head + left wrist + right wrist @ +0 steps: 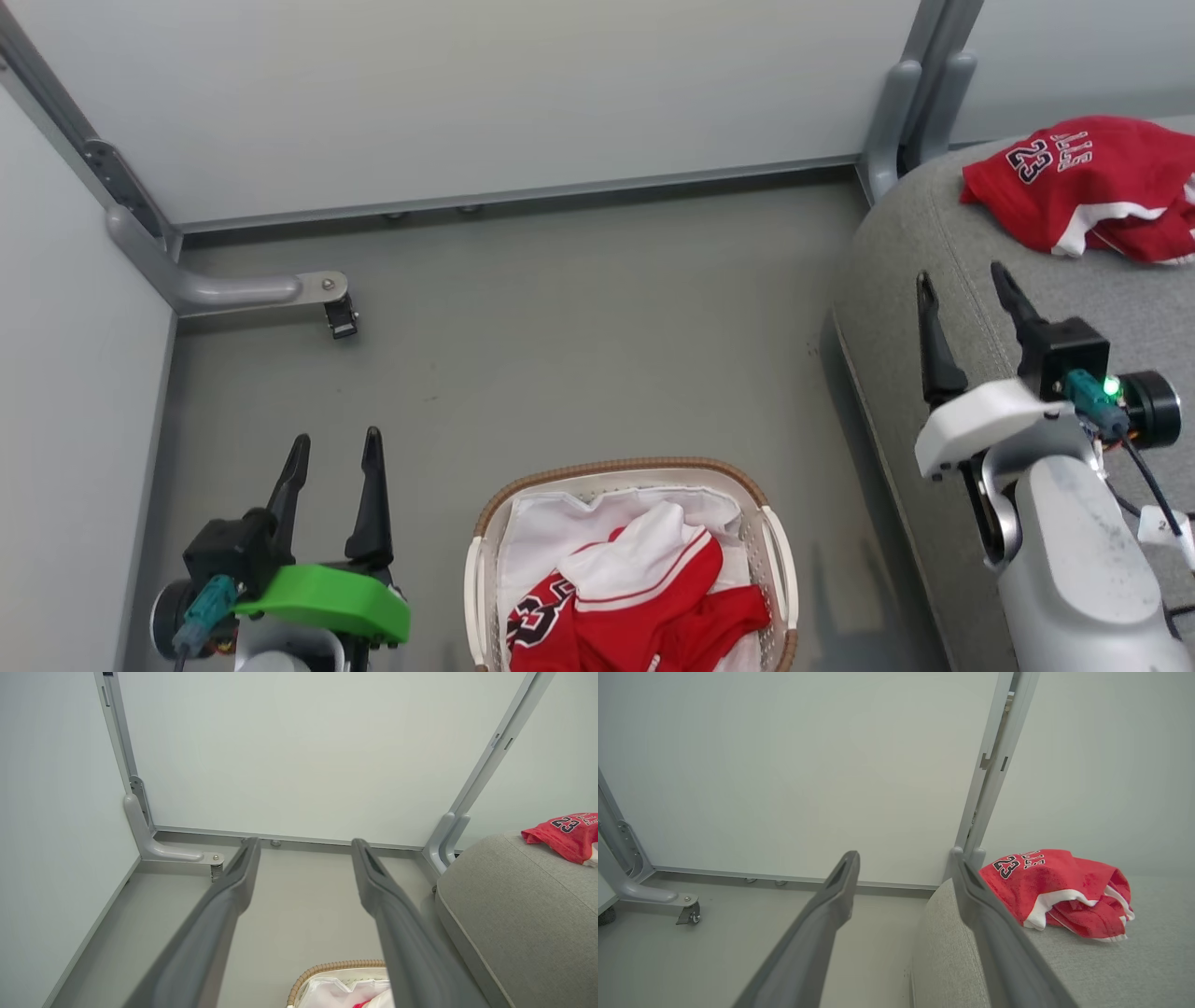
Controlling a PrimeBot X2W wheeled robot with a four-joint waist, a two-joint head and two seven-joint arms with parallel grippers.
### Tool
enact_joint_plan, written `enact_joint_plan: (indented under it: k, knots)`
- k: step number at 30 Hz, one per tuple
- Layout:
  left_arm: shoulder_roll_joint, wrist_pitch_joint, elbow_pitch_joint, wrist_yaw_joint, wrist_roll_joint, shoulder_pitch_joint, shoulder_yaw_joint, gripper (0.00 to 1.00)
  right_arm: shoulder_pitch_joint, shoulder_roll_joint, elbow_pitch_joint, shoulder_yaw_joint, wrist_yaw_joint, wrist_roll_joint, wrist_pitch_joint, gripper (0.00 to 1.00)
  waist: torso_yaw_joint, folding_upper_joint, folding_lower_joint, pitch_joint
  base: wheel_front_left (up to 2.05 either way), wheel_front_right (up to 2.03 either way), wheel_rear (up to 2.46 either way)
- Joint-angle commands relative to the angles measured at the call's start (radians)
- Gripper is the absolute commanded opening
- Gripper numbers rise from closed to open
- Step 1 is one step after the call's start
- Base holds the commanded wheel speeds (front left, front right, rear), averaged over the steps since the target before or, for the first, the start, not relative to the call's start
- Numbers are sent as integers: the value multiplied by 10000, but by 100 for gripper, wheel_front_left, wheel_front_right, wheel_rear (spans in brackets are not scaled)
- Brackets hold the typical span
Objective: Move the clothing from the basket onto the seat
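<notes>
The white basket [775,551] with its brown rim stands on the floor at the bottom centre, also peeking into the left wrist view [322,970]. Red and white clothing [644,597] lies inside on the white liner. One red jersey numbered 23 [1092,182] [1055,889] [567,833] rests crumpled on the grey seat [943,243] [952,952] [509,905] at the right. My left gripper [336,448] [303,847] is open, left of the basket over the floor. My right gripper [962,285] [903,861] is open above the seat's near edge, short of the jersey.
Pale partition walls close off the back and left. A grey bracket foot with a caster [322,299] sticks out over the floor at the left, and a grey post [901,112] stands at the seat's back corner. Grey floor lies between basket and wall.
</notes>
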Motion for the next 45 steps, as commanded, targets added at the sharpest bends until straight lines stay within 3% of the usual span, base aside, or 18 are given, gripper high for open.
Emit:
enact_joint_plan:
  k: [1,12,20,45]
  knots:
    - [-30,5,-56,4,54,286,123,100,408,-15,-188,21,-14,137,-23,100,330,117,1,-406,0,0,0]
    - [-100,5,-335,66,-4,1507,374,100,2511,19,-1064,1033,-14,1986,-23,100,460,117,1,-935,0,0,0]
    - [-102,5,-334,166,-82,1675,228,100,3068,16,-1023,1508,-14,2152,-23,100,450,117,1,-1071,0,0,0]
    - [-101,5,-126,171,-88,1457,34,100,3009,19,-901,1645,-14,2095,-23,100,414,117,1,-1075,0,0,0]
